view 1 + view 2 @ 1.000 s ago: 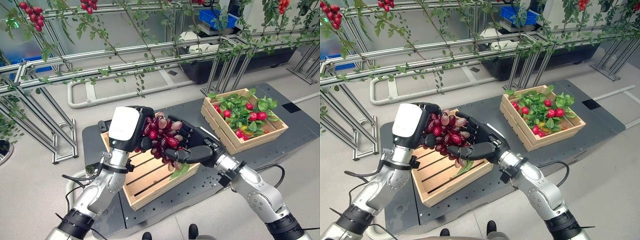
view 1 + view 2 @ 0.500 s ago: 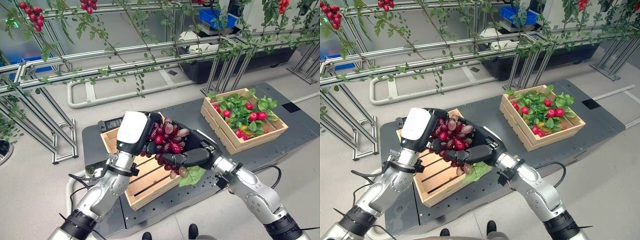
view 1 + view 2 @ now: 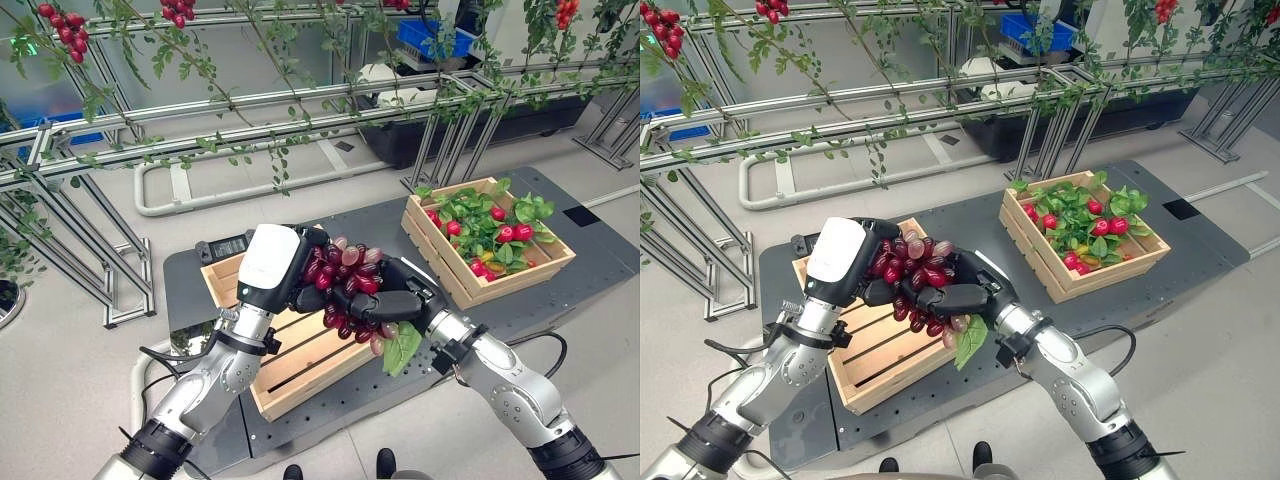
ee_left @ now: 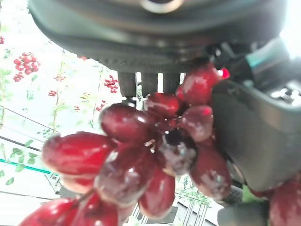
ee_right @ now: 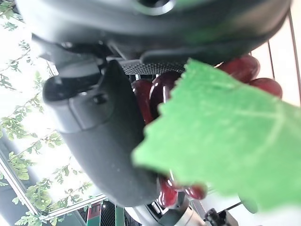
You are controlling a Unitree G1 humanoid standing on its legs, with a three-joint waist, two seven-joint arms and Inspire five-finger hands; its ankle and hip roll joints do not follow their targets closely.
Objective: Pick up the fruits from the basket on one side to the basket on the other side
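Both robot hands hold one bunch of dark red grapes in the air above the right edge of the near wooden crate, which sits on a dark grey table. The left hand presses the bunch from the left with its fingers curled around it, and the right hand cups it from the right and below, fingers wrapped around the grapes, with a green leaf hanging beneath. Well apart on the right of the table stands a second wooden crate filled with red fruits and green leaves.
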